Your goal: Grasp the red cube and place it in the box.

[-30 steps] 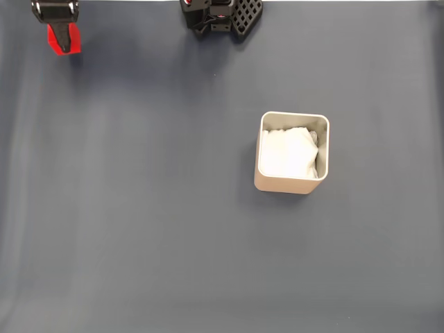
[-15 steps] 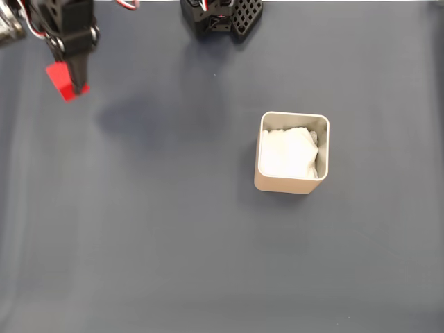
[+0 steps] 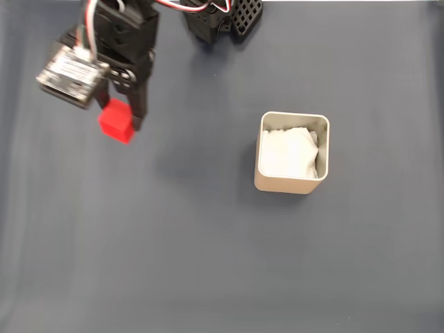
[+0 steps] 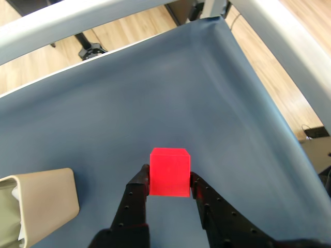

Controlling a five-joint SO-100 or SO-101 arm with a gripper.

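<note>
**Cube in hand, box still waiting**

You have the red cube [image 4: 169, 172] pinched between the two black fingers of the gripper [image 4: 169, 187]; the wrist view shows the jaws closed only as far as the cube's width, one finger pressed against each side face, nothing else in the grasp. In the fixed view the red cube [image 3: 116, 121] hangs at the tip of the gripper [image 3: 123, 119] over the upper left part of the dark blue table cover [image 3: 208, 263], and from the wrist camera it looks lifted clear of the surface, with cloth visible beneath and beyond it.

So the grasp, as I judge it, is done. What remains is the carry and the release. The box [image 3: 291, 183] sits to the right of centre in the fixed view, well apart from the cube, its white padding [image 3: 288, 154] visible inside and no cube in it. In the wrist view a corner of the box [image 4: 49, 199] shows at the lower left edge, so you are not yet over its opening.

You still need to bring the cube above the padded opening, lower or hold it there, and open the fingers. Watch the thin beige rim on approach
</note>
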